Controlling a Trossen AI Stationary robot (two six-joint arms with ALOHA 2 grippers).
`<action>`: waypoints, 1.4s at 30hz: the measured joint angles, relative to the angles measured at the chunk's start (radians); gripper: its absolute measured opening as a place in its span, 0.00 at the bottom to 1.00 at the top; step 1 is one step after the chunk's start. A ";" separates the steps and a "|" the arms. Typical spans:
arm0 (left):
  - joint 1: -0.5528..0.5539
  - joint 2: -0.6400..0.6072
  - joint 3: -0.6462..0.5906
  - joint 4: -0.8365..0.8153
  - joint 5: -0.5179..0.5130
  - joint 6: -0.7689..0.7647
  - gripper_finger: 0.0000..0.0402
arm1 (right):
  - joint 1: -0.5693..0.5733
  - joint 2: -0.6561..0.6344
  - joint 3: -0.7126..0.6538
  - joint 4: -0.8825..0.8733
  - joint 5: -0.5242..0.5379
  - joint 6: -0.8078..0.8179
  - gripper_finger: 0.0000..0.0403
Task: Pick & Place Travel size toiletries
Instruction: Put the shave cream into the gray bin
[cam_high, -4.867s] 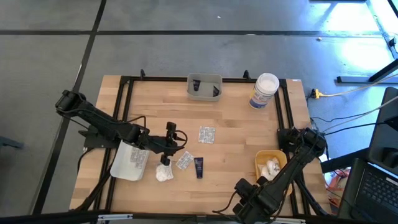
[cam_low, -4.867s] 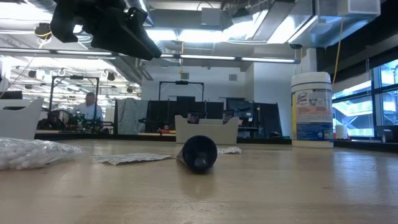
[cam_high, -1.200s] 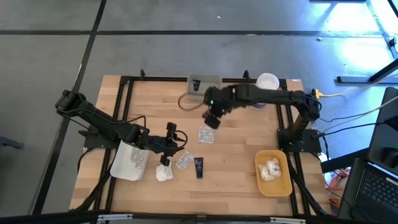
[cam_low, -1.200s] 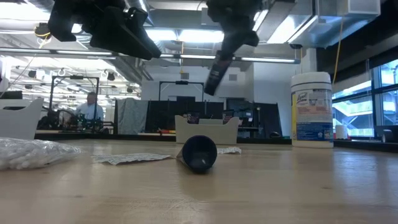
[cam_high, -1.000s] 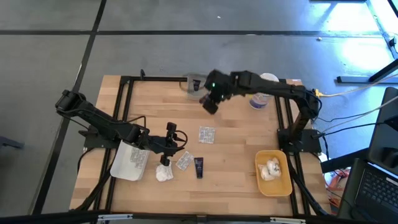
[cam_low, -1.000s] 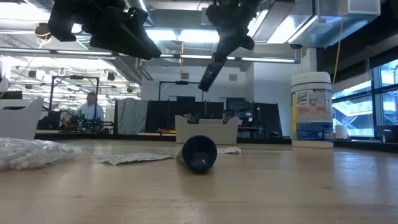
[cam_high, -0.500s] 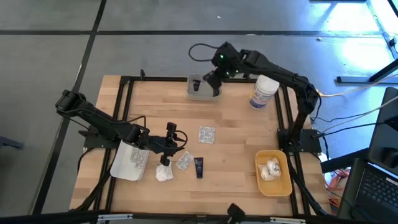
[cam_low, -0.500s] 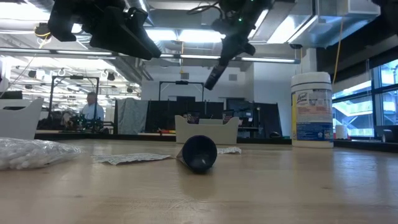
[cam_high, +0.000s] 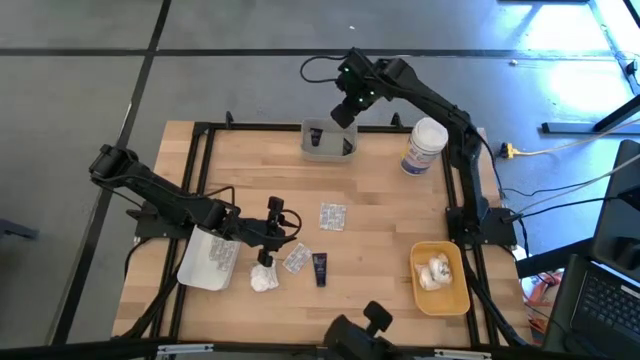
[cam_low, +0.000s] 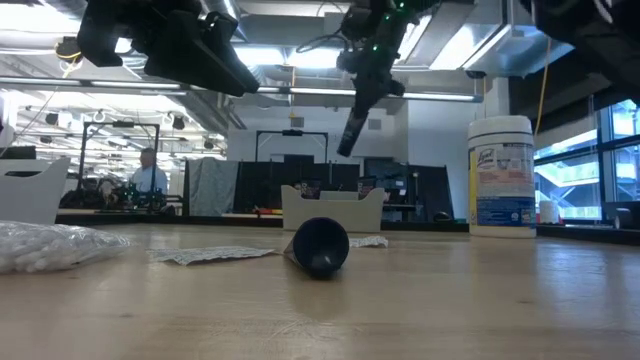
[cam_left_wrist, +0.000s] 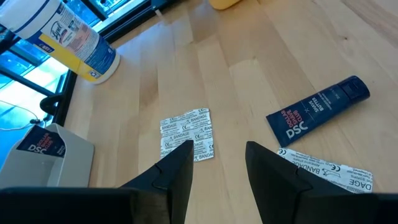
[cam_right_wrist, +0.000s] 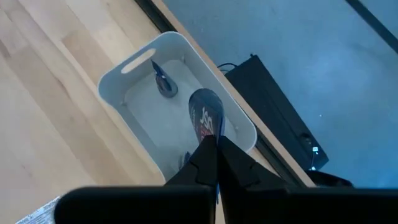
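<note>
Since a second ago, the right pincer (cam_high: 343, 112) has swung from over the middle of the worktop (cam_high: 380, 215) to hang high above the grey tray (cam_high: 328, 141) at the far edge. Its fingers are pressed together on a small dark tube (cam_right_wrist: 206, 120); the right wrist view shows the tube dangling over the tray's open mouth, its white lettering too foreshortened to read. Another dark item (cam_right_wrist: 162, 83) lies inside the tray.

Nearer than the grey tray, around the worktop's middle, lies a silvery blister packet (cam_high: 332, 216) printed repeatedly with "BANDAGE". Nearer again lies a second dark tube (cam_high: 319, 268) marked "DSC" and "SHAVE BUTTER", with another "BANDAGE" packet (cam_high: 296, 258) just beside it and a lumpy white bundle (cam_high: 264, 280) beyond that.

The left pincer (cam_high: 274, 236) hovers over this cluster, fingers parted, holding nothing. A white tray (cam_high: 209, 258) holding packets lies under its arm.

Beside the grey tray, toward the right arm's side, stands a tall white jar (cam_high: 425, 146) with a blue-and-yellow label reading "Lysol". A yellow tray (cam_high: 440, 277) with white bundles sits at the near right. In the low view a person (cam_low: 147, 172) sits far back in the room.
</note>
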 joint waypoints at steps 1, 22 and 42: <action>0.000 0.000 0.000 0.000 0.000 0.000 0.36 | 0.000 0.009 0.001 0.002 -0.010 -0.004 0.00; 0.000 0.000 0.000 0.000 0.000 0.000 0.36 | 0.000 0.117 0.003 -0.025 -0.034 -0.005 0.00; 0.000 0.000 0.000 0.000 0.000 0.000 0.36 | 0.001 0.233 0.003 -0.026 -0.051 -0.006 0.00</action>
